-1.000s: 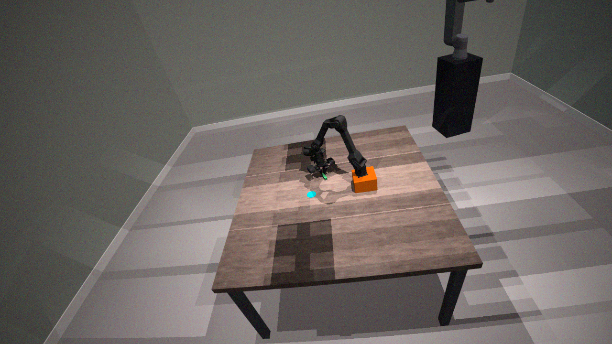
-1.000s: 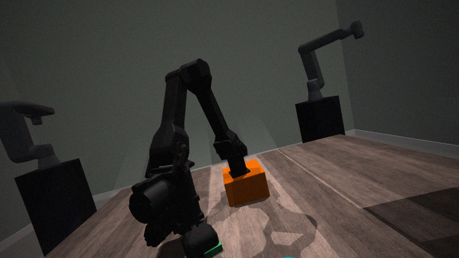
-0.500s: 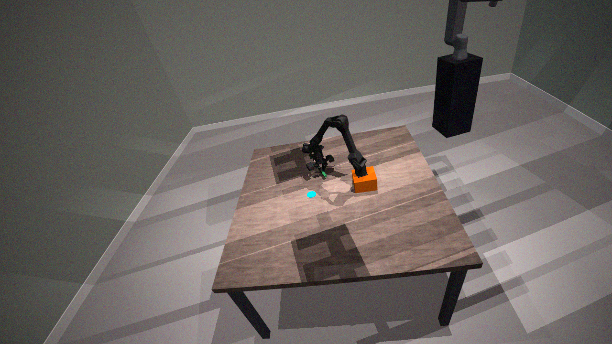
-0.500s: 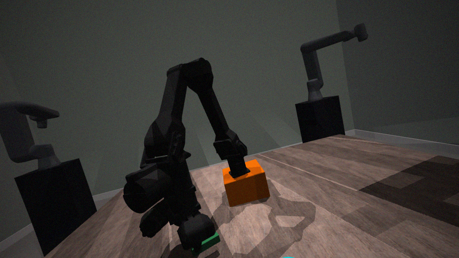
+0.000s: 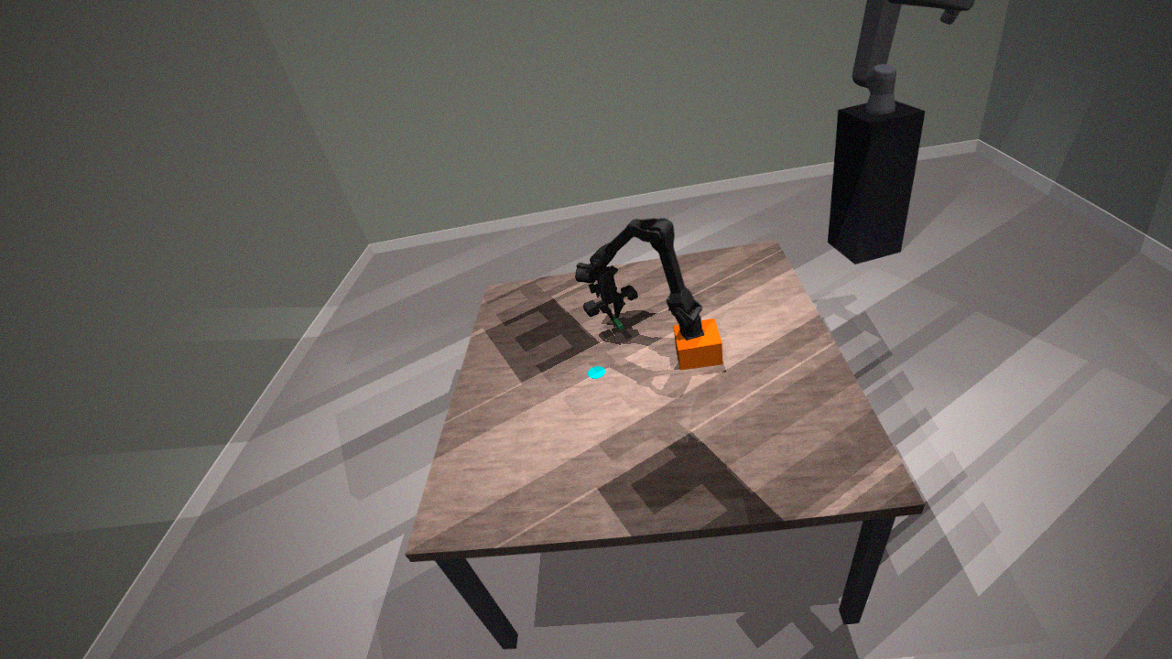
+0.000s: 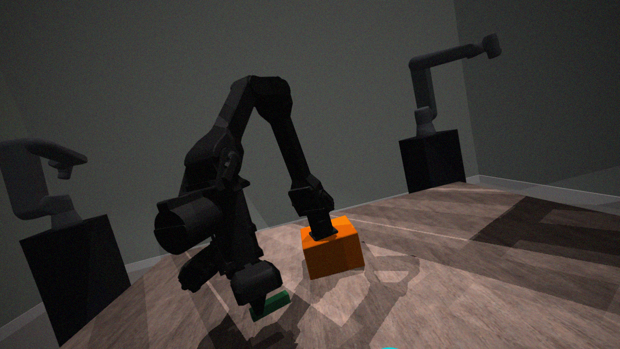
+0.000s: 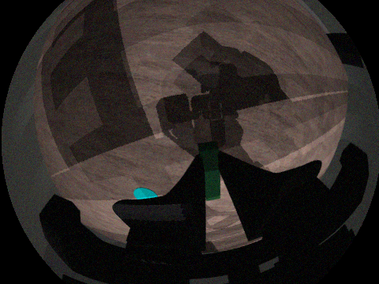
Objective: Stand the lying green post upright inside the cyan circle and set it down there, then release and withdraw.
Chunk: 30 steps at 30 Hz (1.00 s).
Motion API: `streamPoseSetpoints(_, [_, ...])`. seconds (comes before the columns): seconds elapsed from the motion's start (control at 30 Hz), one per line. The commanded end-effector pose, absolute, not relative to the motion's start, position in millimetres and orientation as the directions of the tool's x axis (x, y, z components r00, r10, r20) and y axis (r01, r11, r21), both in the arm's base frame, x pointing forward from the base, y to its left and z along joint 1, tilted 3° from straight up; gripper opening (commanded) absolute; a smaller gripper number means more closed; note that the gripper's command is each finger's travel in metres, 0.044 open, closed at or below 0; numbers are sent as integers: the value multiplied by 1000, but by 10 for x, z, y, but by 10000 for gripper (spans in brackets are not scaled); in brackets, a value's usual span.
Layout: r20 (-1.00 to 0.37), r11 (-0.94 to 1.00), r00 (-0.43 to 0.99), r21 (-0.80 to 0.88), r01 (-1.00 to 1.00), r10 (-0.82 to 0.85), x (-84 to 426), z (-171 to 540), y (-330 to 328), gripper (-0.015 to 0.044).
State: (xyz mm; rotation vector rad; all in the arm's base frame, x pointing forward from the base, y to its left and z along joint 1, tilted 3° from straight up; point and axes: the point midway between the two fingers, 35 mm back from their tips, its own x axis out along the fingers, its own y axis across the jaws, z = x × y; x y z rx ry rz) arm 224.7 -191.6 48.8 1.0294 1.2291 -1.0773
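One green post (image 5: 618,325) (image 6: 278,302) (image 7: 212,183) is clamped between the black gripper's (image 5: 617,322) (image 6: 258,313) (image 7: 209,156) fingers, which are nearly together around it. It's on its side rather than upright – can't tell if any of it touches the wooden table (image 5: 524,483) (image 6: 433,286) (image 7: 110,170). The cyan circle (image 5: 596,372) (image 6: 390,348) (image 7: 144,193) is on the tabletop, apart from the post, with nothing standing on it. The arm (image 5: 672,264) (image 6: 295,149) bends up and over from an orange block (image 5: 700,355) (image 6: 337,261) – two gray arms (image 6: 422,88) (image 6: 20,182) show in the background of the exterior view.
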Motion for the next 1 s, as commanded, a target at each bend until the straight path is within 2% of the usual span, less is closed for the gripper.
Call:
streamPoseSetpoints(0.0, [-996,193,47,32,981,-71,2260,636,-1915,23])
streamPoseSetpoints(0.47, [-996,197,47,32,980,-71,2206,970,-1854,23])
streamPoseSetpoints(0.97, [-997,581,50,3,814,-66,2527,1013,-1595,23])
